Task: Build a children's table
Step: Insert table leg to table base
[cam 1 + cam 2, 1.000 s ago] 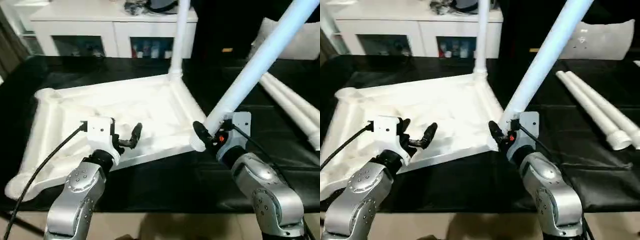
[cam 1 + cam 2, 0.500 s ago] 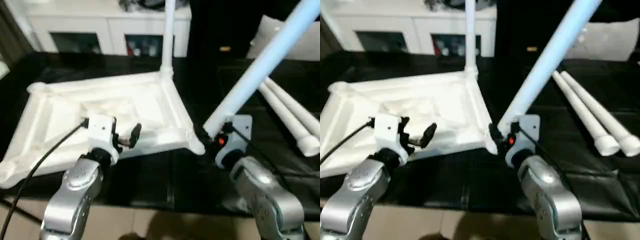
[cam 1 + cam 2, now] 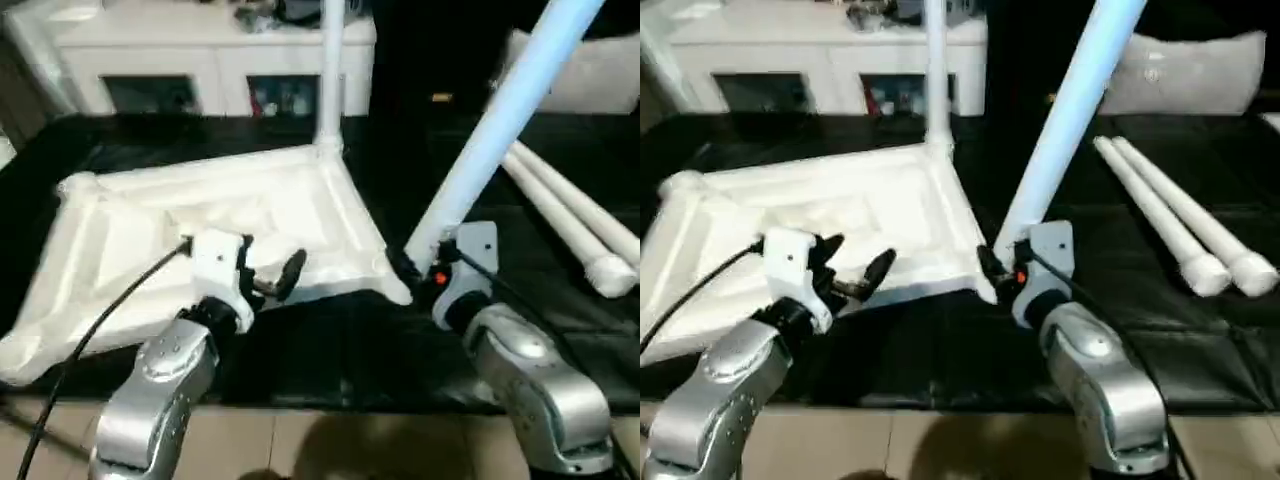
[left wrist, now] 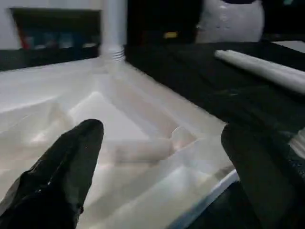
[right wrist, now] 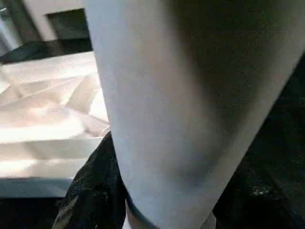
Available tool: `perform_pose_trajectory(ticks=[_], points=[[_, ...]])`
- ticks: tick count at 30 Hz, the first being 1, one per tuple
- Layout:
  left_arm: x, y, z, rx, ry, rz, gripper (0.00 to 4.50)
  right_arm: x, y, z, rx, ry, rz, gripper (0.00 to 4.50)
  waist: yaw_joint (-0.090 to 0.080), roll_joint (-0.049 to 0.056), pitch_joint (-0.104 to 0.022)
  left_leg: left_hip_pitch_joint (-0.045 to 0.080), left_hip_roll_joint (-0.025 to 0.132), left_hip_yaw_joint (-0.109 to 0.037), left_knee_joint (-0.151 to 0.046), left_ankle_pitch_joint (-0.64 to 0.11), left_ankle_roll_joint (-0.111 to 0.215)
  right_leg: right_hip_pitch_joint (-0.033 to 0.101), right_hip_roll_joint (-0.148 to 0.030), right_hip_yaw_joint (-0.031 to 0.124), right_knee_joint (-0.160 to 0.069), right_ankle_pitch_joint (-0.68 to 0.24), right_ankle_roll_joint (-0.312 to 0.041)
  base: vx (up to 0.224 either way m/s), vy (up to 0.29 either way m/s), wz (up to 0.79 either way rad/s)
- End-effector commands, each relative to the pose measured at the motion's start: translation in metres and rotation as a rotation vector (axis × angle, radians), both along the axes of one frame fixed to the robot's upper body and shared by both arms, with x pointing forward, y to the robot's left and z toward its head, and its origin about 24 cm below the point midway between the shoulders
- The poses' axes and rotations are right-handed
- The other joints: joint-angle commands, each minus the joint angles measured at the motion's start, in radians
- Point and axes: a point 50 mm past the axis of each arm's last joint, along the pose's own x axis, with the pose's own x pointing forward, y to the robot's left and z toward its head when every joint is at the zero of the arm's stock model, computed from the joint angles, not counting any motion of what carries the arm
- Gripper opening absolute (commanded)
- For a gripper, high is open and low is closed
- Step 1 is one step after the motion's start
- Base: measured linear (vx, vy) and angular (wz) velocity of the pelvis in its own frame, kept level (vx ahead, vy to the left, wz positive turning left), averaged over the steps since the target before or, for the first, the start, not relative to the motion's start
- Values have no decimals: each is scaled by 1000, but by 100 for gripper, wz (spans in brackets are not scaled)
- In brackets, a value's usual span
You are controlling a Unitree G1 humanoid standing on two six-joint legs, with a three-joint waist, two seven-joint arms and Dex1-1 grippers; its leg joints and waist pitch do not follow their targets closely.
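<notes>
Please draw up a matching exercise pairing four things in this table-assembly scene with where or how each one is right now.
Things:
1. left gripper
2. right gripper
3. upright leg
4. two loose legs

States:
A. lying side by side on the black surface
B. standing in the tabletop's far corner socket
C. open above the tabletop
D. shut on the slanted leg

Pairs: 1-C, 2-D, 3-B, 4-A

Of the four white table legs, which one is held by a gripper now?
The slanted leg at the tabletop's near corner, inside the right gripper. One other stands upright in the far corner; two lie loose on the black surface.
</notes>
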Motion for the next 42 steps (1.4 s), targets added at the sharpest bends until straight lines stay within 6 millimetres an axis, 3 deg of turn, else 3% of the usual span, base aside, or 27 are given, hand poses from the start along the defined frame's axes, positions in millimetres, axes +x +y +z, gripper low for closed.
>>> perform_pose_trajectory(ticks=[1, 2, 3, 4, 5, 6, 7, 8, 10, 11, 12, 13, 14, 15, 16, 17, 18, 19, 20, 22, 25, 26, 29, 30, 34, 35, 42], points=[[-2, -2, 4, 0, -15, -9, 450, 0, -3, 6, -9, -29, -4, 191, 3, 10, -34, 57, 240, -50, -245, -896, -132, -15, -75, -12, 63, -65, -40, 107, 40, -61], [-3, -2, 4, -1, -14, -11, 450, 0, -3, 5, -8, -30, -2, 191, 6, 13, -40, 81, 221, -13, -245, -902, -140, -10, -87, -11, 48, -85, -51, 97, -33, -65], [-4, -3, 3, 2, -12, -13, 450, 0, -4, 5, -13, -32, 1, 191, -4, -16, -40, 34, 162, -56, -234, -870, -92, 36, -98, 6, 2, -83, -22, 97, -33, -65], [-4, -3, 3, 3, -11, -14, 450, 1, -4, 5, -16, -34, 3, 191, -9, -41, -71, 38, 61, -21, -140, -720, -47, 54, -130, 74, -118, -327, 35, 114, -90, -43], [-5, -2, 2, 11, -8, -8, 450, 1, -4, 5, -19, -34, 12, 191, 23, -59, -78, -72, 15, -37, 36, -319, 20, 143, -279, 176, -235, -628, -10, 90, -105, -13], [-5, -2, 2, 11, -8, -8, 450, 1, -4, 5, -19, -34, 12, 191, 23, -59, -78, -72, 15, -37, 36, -319, 20, 143, -279, 176, -235, -628, -10, 90, -105, -13], [-6, 0, 2, 24, -7, 3, 450, 1, -4, 4, -21, -30, 20, 191, 38, -63, -102, -175, 7, -93, 115, -31, 98, 200, -273, 186, -206, -420, -87, 127, -85, -6], [-6, 1, 1, 32, -5, 11, 450, 1, -3, 3, -23, -29, 28, 191, 34, -68, -98, -201, -2, -96, 116, 23, 101, 203, -239, 160, -193, -284, -106, 187, -50, -3], [-7, 3, 0, 36, 0, 23, 450, 1, -3, 3, -31, -29, 38, 191, 32, -32, -91, -185, -3, -84, 12, 246, 112, 170, -129, 40, -189, -36, -141, 188, -39, -3], [-7, 3, 0, 36, 1, 26, 450, 1, -3, 3, -31, -29, 39, 191, 26, 19, -95, -131, 27, -86, -52, 285, 135, 157, -93, -3, -193, -52, -100, 187, 19, 0], [-7, 4, 0, 38, 2, 31, 450, 1, -3, 3, -32, -30, 40, 191, 26, 19, -95, -131, 27, -86, -52, 285, 135, 157, -93, -3, -193, -52, -100, 187, 19, 0], [-9, 6, 0, 52, 1, 37, 450, 0, -3, 6, -29, -44, 60, 191, -37, 52, -116, 34, 180, -248, -73, 375, 427, 5, -40, 7, -6, -48, 3, 239, 43, -10], [-9, 7, 1, 57, -4, 34, 450, -1, -3, 7, -9, -50, 71, 191, -41, 32, -138, 72, 230, -294, -29, 780, 544, -58, -92, 70, 28, 12, 37, 227, 14, -11], [-10, 7, 2, 60, -9, 18, 450, -2, -3, 8, 9, -55, 85, 191, -42, 28, -144, 78, 225, -301, -3, 1062, 543, -72, -108, 94, 25, 83, 75, 227, 14, -11], [-10, 8, 2, 62, -11, -3, 450, -2, -4, 9, 13, -56, 96, 191, -42, 7, -141, 52, 165, -276, 19, 1380, 452, -74, -126, 135, -16, 264, 154, 0, 0, 0], [-10, 7, 3, 64, -3, -57, 450, -3, -4, 9, 23, -53, 112, 191, -24, -35, -133, -38, 40, -221, 31, 1208, 311, -45, -127, 159, -87, 504, 146, -135, 59, -20], [-11, 7, 3, 66, 1, -74, 450, -3, -5, 9, 25, -53, 115, 191, -24, -35, -133, -38, 40, -221, 31, 1208, 311, -45, -127, 159, -87, 504, 146, -135, 59, -20], [-11, 6, 2, 71, 12, -110, 450, -3, -6, 9, 32, -51, 119, 191, -1, -63, -109, -134, -53, -133, 11, 656, 171, 8, -119, 135, -106, 735, 106, 0, 0, 0], [-12, 5, 3, 102, 15, -213, 450, -3, -8, 10, 23, -67, 128, 191, 10, -48, -123, -113, -17, -120, -36, 180, 15, 45, -127, 113, -105, 674, 84, 14, -69, 3], [-14, 5, 4, 117, 23, -270, 450, -3, -9, 10, 24, -72, 141, 191, 8, -32, -122, -102, -2, -116, -54, 79, -22, 46, -111, 111, -112, 556, 65, -31, -57, 1], [-17, 8, 1, 211, 76, -450, 450, -2, -12, 14, 33, -103, 160, 191, 3, -5, -83, -72, 29, -113, -107, -295, -137, 13, -85, 105, -154, -159, -52, -94, -10, -1], [-17, 10, -1, 249, 98, -507, 450, -1, -13, 15, 29, -118, 161, 191, 2, 5, -79, -69, 32, -114, -111, -346, -143, 9, -85, 106, -158, -240, -63, -105, 13, 1], [-20, 12, -6, 302, 163, -646, 450, 0, -16, 16, 6, -130, 177, 191, 4, -7, -70, -50, 36, -105, -119, -467, -146, -5, -94, 109, -190, -480, -42, -107, 20, 1], [-21, 14, -8, 332, 189, -695, 450, -1, -16, 14, -2, -107, 206, 191, 7, 3, -71, -52, 36, -104, -121, -455, -146, -4, -96, 110, -189, -472, -42, -101, 20, 3], [-14, 23, -18, 423, 247, -746, 410, -3, -16, 11, -9, -72, 285, 191, 3, 0, -74, -69, 38, -101, -131, -418, -138, 5, -97, 105, -181, -422, -39, -49, 18, -2], [-10, 25, -20, 445, 257, -747, 396, -2, -18, 11, -15, -80, 288, 191, 3, 17, -78, -68, 38, -102, -129, -407, -141, 3, -99, 106, -177, -398, -48, 0, 0, 0], [6, 20, -24, 430, 293, -718, 337, 0, -23, 10, -21, -90, 289, 191, 3, 5, -75, -64, 40, -92, -126, -414, -132, -6, -104, 105, -189, -444, -64, 0, 0, 0]])
